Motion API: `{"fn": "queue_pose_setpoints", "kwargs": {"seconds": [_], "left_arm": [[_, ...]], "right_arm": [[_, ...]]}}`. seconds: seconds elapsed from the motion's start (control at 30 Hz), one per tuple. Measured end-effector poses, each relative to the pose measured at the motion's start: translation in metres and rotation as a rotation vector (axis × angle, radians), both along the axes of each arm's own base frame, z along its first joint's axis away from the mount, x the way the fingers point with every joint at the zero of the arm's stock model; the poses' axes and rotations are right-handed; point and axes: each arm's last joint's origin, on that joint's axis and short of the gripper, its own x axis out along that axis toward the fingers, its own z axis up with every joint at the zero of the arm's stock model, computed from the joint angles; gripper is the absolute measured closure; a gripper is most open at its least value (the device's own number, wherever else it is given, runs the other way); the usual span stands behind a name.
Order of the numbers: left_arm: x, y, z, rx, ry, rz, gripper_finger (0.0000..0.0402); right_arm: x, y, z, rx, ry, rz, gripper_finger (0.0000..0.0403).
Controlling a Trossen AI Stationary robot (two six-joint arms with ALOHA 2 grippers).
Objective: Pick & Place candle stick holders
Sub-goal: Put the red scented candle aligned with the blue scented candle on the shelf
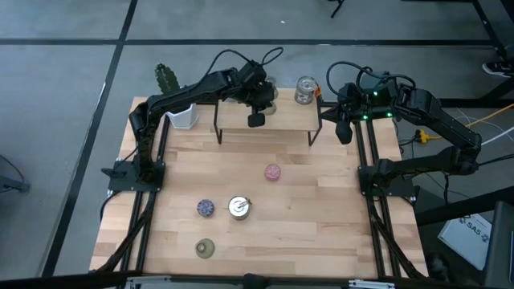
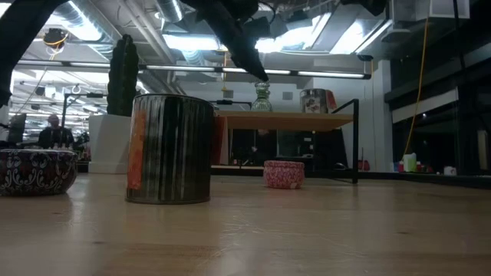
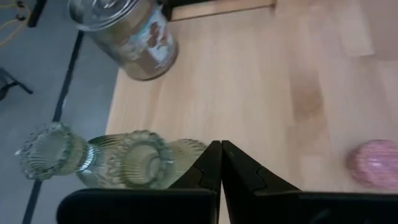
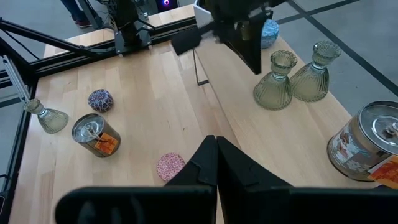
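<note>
Two olive-green flared candle stick holders (image 1: 270,99) stand upright on the raised wooden shelf (image 1: 241,119), with a silvery cup (image 1: 305,90) farther right on it. My left gripper (image 1: 256,119) hangs shut just above the shelf, beside the green holders (image 3: 140,165) and clear of them (image 4: 273,84). On the table below stand a pink round holder (image 1: 273,172), a dark speckled one (image 1: 206,208), a silvery cup (image 1: 238,207) and a third green holder (image 1: 206,248). My right gripper (image 1: 344,132) waits shut, high off the shelf's right end.
A white pot with a cactus (image 1: 178,112) stands at the shelf's left end. The shelf rests on thin black legs (image 1: 218,132). A small light-blue piece (image 4: 268,31) shows behind my left arm. Bare wood lies between the pink holder and the table's right edge.
</note>
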Motion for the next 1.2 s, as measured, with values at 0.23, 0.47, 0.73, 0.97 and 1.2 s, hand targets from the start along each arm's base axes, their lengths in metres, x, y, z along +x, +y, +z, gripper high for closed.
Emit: {"fn": "queue_pose_setpoints", "kwargs": {"seconds": [0.23, 0.47, 0.73, 0.97, 1.2], "left_arm": [[-0.017, -0.015, 0.023, -0.121, -0.059, -0.080, 0.0400], [-0.037, -0.026, 0.043, -0.189, -0.097, -0.072, 0.0400], [-0.057, -0.055, 0.018, -0.251, -0.074, -0.040, 0.0400], [-0.085, -0.090, 0.010, -0.187, -0.076, 0.008, 0.0400], [-0.113, -0.123, 0.004, -0.167, -0.064, -0.001, 0.0400]], "right_arm": [[0.000, 0.000, 0.000, -0.006, 0.001, 0.005, 0.0402], [0.000, 0.000, 0.000, -0.006, 0.001, 0.005, 0.0402], [0.000, 0.000, 0.000, -0.021, 0.004, 0.017, 0.0402], [0.000, 0.000, 0.000, -0.022, 0.004, 0.016, 0.0402], [0.000, 0.000, 0.000, -0.022, 0.003, 0.016, 0.0402]]}}
